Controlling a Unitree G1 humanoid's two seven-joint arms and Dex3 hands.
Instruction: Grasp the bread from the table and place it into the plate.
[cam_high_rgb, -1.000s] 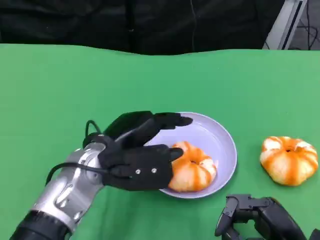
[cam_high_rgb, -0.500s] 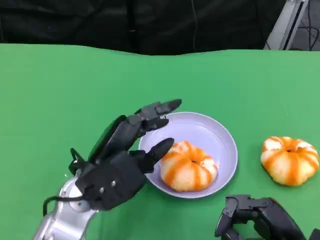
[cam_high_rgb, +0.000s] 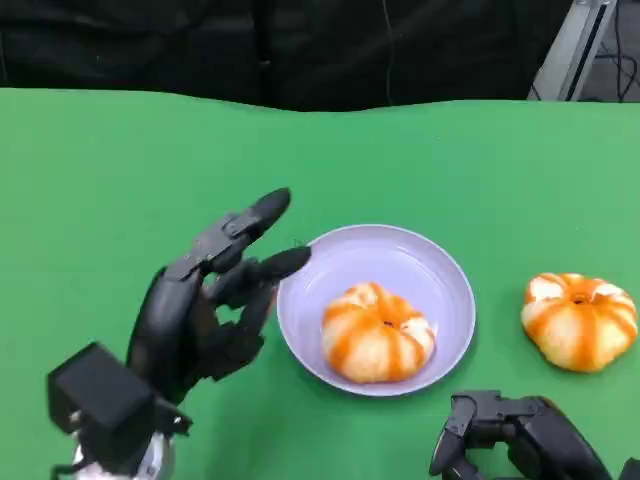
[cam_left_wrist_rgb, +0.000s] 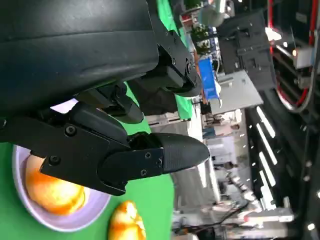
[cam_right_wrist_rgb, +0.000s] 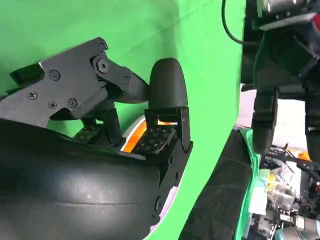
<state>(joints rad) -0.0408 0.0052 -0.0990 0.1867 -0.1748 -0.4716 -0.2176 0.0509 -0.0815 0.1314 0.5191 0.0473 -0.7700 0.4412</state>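
Pulling back from the plate (cam_high_rgb: 455, 325), left hand (cam_high_rgb: 205, 300) hangs empty, fingers apart; bread (cam_high_rgb: 378, 332) sits released beside its fingertips, so placement looks done.

Landmark: the plate (cam_high_rgb: 448, 268), mid-bench.
Left of plate: the left hand (cam_high_rgb: 200, 305) stands just beside the rim, fingers (cam_high_rgb: 262, 210) spread.
Right of plate: loose bread (cam_high_rgb: 578, 320), with bare green between.
Beyond plate: open bench (cam_high_rgb: 150, 150).
Near side: right hand (cam_high_rgb: 510, 432) low.

no readable text, no labels, no brands, no numbers, no signs anywhere
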